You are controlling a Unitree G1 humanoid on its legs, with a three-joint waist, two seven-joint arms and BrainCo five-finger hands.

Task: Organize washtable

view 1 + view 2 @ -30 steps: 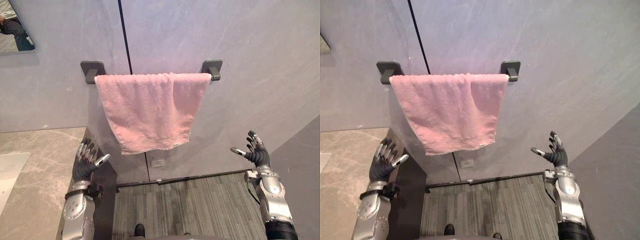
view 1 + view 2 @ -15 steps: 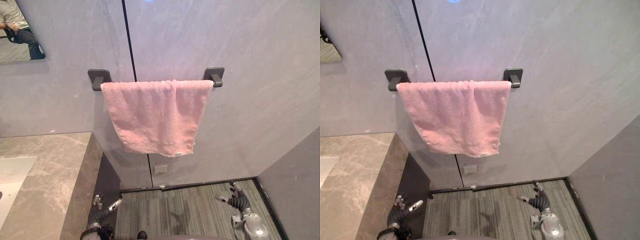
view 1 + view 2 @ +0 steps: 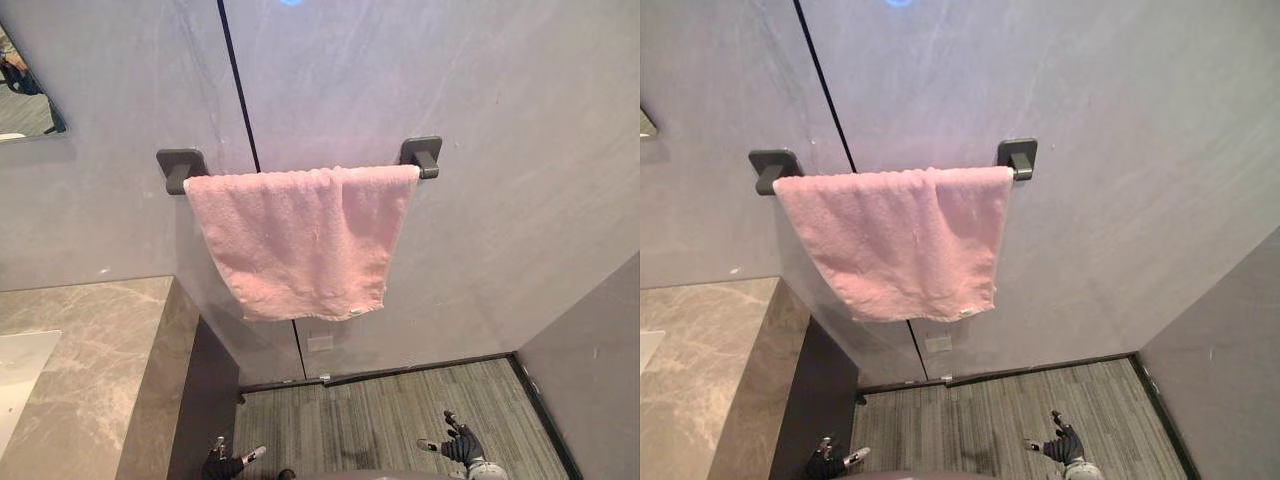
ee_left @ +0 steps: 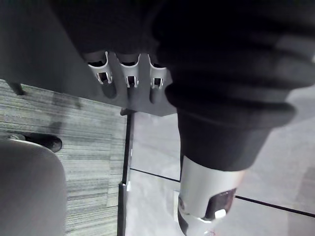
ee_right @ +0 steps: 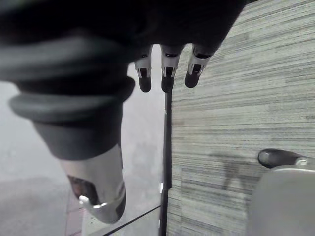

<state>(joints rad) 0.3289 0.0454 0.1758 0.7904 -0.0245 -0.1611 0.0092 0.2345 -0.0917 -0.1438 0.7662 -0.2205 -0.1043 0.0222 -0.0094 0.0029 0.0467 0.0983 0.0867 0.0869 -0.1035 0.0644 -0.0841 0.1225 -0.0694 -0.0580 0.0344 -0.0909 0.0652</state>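
Nearest, low at the bottom edge of the head views, the left hand [image 3: 226,463] hangs well above the carpeted floor [image 3: 390,405], beside the dark side panel [image 3: 207,395] of the vanity. Its fingers [image 4: 129,77] are straight and a little spread, the thumb [image 4: 204,194] stands out to one side, and they have hold of nothing. The right hand [image 3: 460,447] is equally low on the other side, well apart from the left, palm turned inward. Its fingers [image 5: 167,74] are extended and fanned, its thumb [image 5: 101,189] held away from them, and it is empty too. Neither hand touches anything.

To the robot's left, the marble surface [image 3: 95,345] runs back to the wall, with the corner of a white basin [image 3: 18,372] set into it.

Further back, a small pale wall plate [image 3: 320,343] sits low on the grey wall [image 3: 480,100]. Above it the pink towel [image 3: 300,240] is draped over a towel bar between two dark brackets [image 3: 421,156]. It covers nearly the whole bar, and its lower edge hangs nearly level, slightly deeper toward the left. A dark vertical seam [image 3: 238,85] splits the wall above the bar. The corner of a mirror [image 3: 25,100] shows at the upper left.
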